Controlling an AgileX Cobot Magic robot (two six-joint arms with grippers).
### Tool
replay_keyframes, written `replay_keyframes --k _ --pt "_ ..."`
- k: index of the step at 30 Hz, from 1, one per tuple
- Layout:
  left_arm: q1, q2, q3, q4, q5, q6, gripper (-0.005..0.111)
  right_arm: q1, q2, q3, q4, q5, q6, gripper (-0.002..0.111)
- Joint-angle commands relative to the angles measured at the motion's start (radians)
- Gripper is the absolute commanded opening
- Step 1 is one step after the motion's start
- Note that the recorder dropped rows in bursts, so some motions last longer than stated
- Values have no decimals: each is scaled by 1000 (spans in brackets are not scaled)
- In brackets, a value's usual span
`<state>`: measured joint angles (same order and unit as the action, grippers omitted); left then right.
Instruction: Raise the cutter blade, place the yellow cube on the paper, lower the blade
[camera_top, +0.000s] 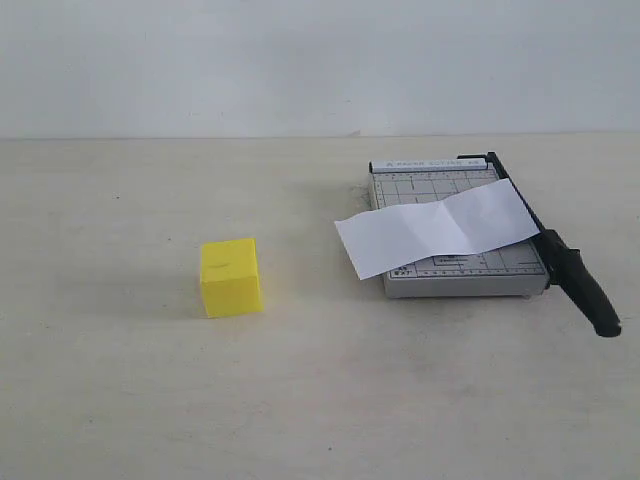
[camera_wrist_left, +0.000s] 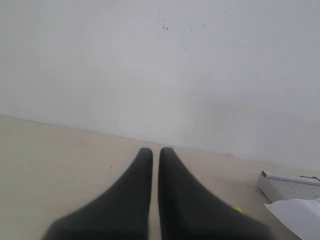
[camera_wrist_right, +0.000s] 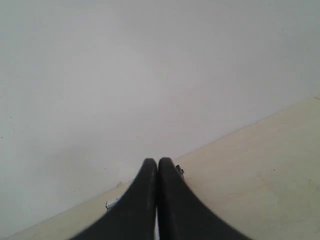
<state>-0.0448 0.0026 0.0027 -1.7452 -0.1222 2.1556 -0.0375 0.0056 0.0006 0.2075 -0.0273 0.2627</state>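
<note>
A plain white wall (camera_top: 300, 60) rises behind a beige tabletop (camera_top: 120, 380), evenly lit.

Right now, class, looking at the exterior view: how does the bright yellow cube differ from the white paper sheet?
Shape: the bright yellow cube is a solid block; the white paper sheet is flat, with a crease across it.
Support: the cube stands on the beige table; the paper lies askew across the grey gridded trimmer base, overhanging its left edge.
Shared: both have straight edges.
</note>
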Motion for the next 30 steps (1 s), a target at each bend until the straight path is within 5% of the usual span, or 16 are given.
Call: replay_keyframes --k 1,26,30 --pt "0 -3 -3 1 -9 -6 5 -3 -6 -1 -3 -1 -9 0" --pt "0 -3 -3 1 -9 -6 5 -3 -6 -1 43 -49 1 0" --pt "0 -3 -3 1 -9 -6 5 -1 -6 -101 -2 182 -147 0"
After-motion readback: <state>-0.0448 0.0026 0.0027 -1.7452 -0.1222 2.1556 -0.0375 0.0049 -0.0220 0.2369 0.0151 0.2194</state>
